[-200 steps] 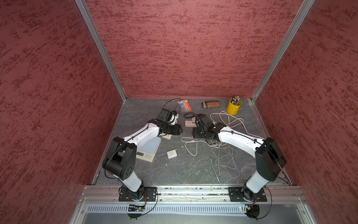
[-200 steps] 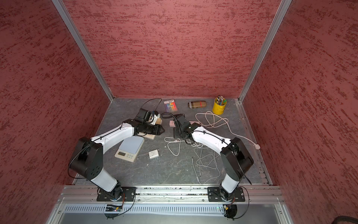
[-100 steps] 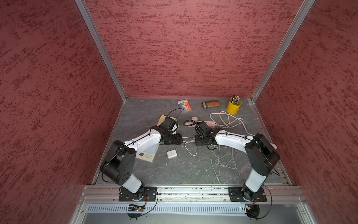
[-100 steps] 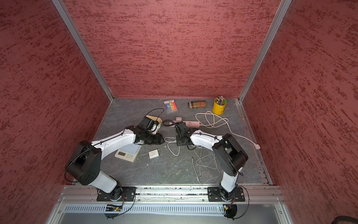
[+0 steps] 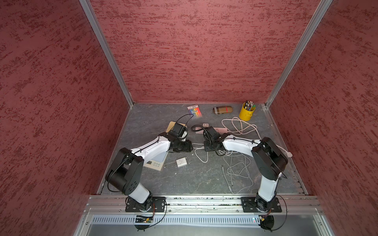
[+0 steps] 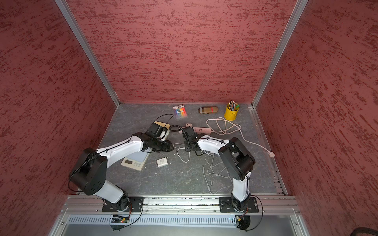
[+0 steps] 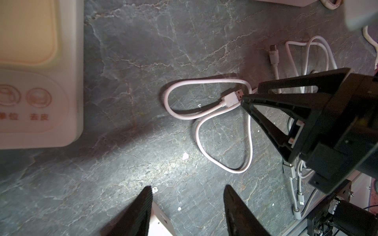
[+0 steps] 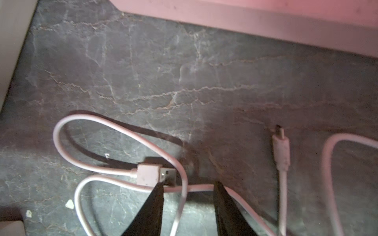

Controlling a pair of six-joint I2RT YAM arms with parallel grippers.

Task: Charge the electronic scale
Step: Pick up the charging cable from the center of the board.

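The white electronic scale [image 5: 154,162] [image 6: 134,162] lies flat under my left forearm, and its button panel fills an edge of the left wrist view [image 7: 38,98]. A white charger block [image 5: 181,162] [image 6: 162,162] lies beside it. A white cable loops on the slate, with its USB plug [image 7: 231,99] [image 8: 148,174] and small plug [image 8: 281,147] lying free. My right gripper [image 8: 189,185] [image 5: 207,148] is down on the loop, jaws open and straddling the cable just by the tip of the USB plug. My left gripper [image 7: 187,189] [image 5: 184,147] hovers open and empty, facing it.
A pink power strip [image 5: 220,129] [image 8: 245,22] lies just behind the right gripper. At the back stand a yellow pencil cup [image 5: 247,112], a glasses case [image 5: 223,110] and a marker pack [image 5: 194,110]. More white cables [image 5: 235,168] tangle at front right. Red walls enclose three sides.
The left gripper has come forward, and the right one has come down to the cable loop on the slate. The scale and charger block have not moved.
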